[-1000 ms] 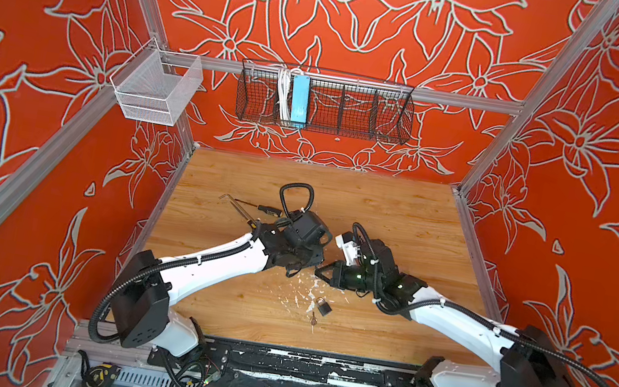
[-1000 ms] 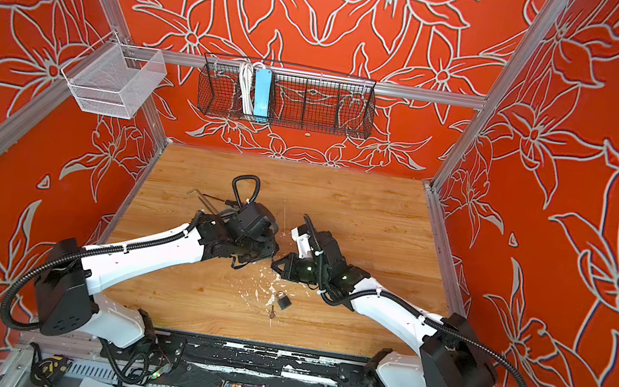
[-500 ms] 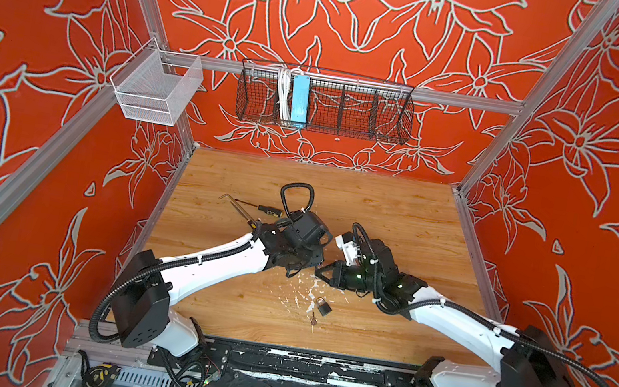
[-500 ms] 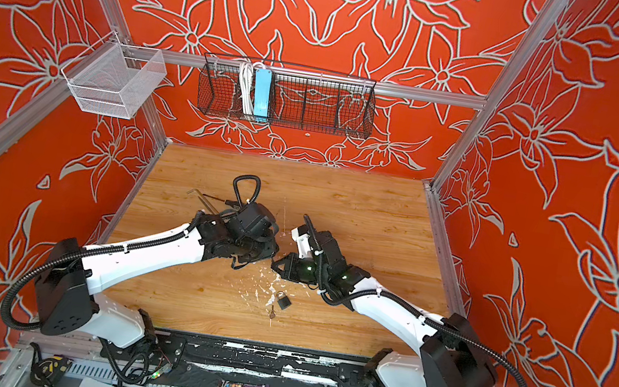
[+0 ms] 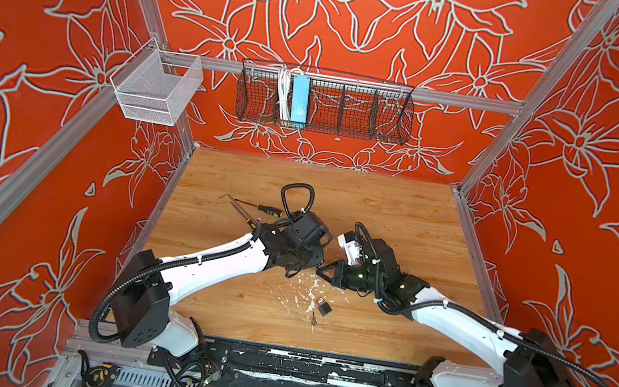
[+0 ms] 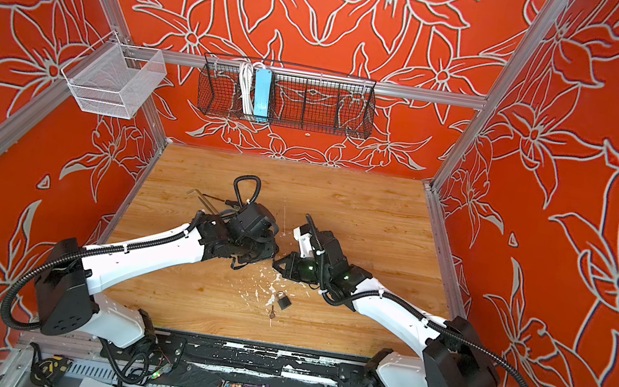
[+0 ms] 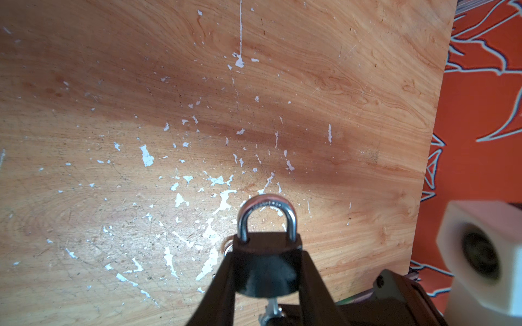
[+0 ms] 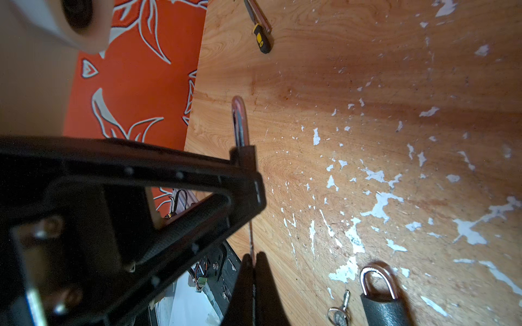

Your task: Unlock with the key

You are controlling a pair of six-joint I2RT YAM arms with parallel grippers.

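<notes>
Nearest you, at about 6 o'clock from where the two grippers meet, a spare padlock (image 5: pixel 324 307), black with a steel loop, lies flat on the scuffed wooden table (image 5: pixel 399 225). A loose key (image 5: pixel 313 320) on a ring is just beside it at its 7 o'clock. Ignore those.

The one that matters is the small black padlock (image 7: pixel 267 271) with the silver shackle (image 7: pixel 267 203). Your left gripper (image 7: pixel 265 254) is clamped narrow on its body, mid-table. Your right gripper (image 8: pixel 253 258) is pinched fully closed on the thin silver key (image 8: pixel 251 237). It sits at roughly 3 o'clock from the left one, and they're nearly touching.

The key's long axis runs in line with the padlock's, into its base. So I reckon your next move is a clean twist about that axis, with no sideways shove. Both shackle legs sit in the body, so it looks locked to me.

Heads up: the top views hide the lock and key between the grippers. Only the wrist views show them, and I can't tell how deep the key sits.

Farthest out, at 10 o'clock, lie a yellow-and-black-handled screwdriver (image 5: pixel 269 210) and a bent metal hex key (image 5: pixel 231 200).
</notes>
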